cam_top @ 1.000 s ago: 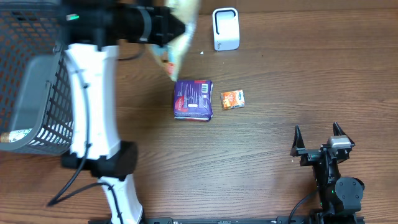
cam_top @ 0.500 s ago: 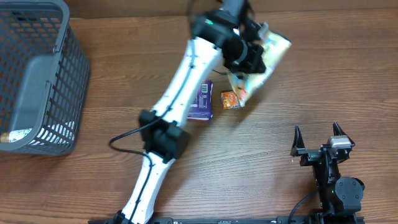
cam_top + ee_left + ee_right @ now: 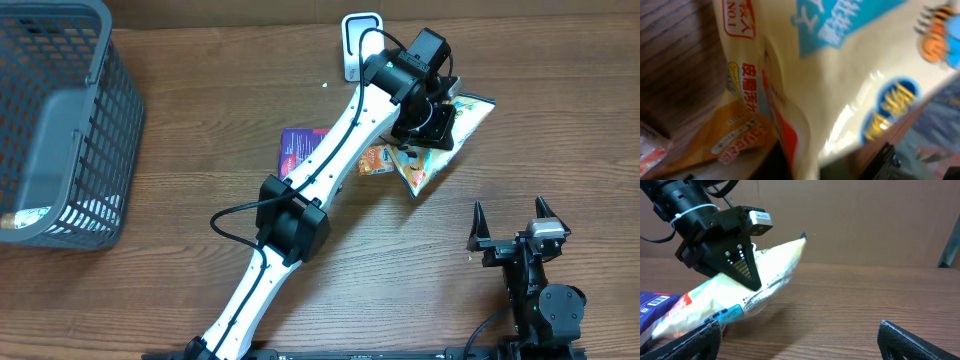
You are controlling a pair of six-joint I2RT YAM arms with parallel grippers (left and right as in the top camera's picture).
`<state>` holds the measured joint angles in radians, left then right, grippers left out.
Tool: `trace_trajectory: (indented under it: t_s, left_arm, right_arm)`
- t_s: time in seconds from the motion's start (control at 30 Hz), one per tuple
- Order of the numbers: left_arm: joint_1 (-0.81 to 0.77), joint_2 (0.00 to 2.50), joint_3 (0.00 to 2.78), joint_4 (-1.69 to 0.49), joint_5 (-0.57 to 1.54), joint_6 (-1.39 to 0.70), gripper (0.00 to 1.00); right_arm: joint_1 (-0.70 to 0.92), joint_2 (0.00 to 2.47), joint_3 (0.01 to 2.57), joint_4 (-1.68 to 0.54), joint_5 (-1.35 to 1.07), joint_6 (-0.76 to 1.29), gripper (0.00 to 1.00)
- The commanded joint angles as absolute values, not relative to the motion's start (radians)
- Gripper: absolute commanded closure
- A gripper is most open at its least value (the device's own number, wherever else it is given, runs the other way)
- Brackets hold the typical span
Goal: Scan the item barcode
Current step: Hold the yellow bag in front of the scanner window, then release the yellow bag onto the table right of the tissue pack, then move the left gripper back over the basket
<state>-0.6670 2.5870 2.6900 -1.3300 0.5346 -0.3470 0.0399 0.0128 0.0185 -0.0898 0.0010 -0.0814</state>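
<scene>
At the far left stands one grey basket (image 3: pixel 122 150). Near the middle of the table lie one purple packet (image 3: pixel 298 150) and, just beside it, one small orange sachet (image 3: pixel 372 160), both partly under the reaching left arm. One white scanner (image 3: pixel 362 45) sits upright at the table's far edge. To its right, the left gripper (image 3: pixel 425 125) has its fingers drawn together on one cream snack bag (image 3: pixel 462 115), pinching it near the middle. The bag's long axis runs diagonally. Its lower tip is down beside the sachet and its other end is raised, pointing away to the right. The scanner lies up and to the left of the bag, close by, but I judge the coming move to be setting the bag down on the table. Where the bag's barcode sits I cannot tell. The right gripper (image 3: pixel 510 210) rests at the near edge, well apart, fingers spread wide and holding nothing. The left arm is plainly the nearer of the two.
</scene>
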Motion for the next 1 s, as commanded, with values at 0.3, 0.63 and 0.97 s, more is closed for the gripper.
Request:
trace_trajectory:
  t_s: [0.3,0.63,0.97]
  left_arm:
    - [-0.661,2.591,2.703,-1.322,0.62,-0.366,0.68]
    - [-0.604,2.553,2.835,-1.37,0.629,-0.348,0.71]
    - [-0.458,2.498,3.145,-1.601,0.578,-0.309,0.67]
  right_arm:
    - [0.039,0.003,0.008,-0.084,0.006,-0.076,0.0]
    - [0.039,0.003,0.008,-0.084,0.006,-0.076,0.0]
    - [0.039,0.003,0.008,-0.084,0.006,-0.076,0.0]
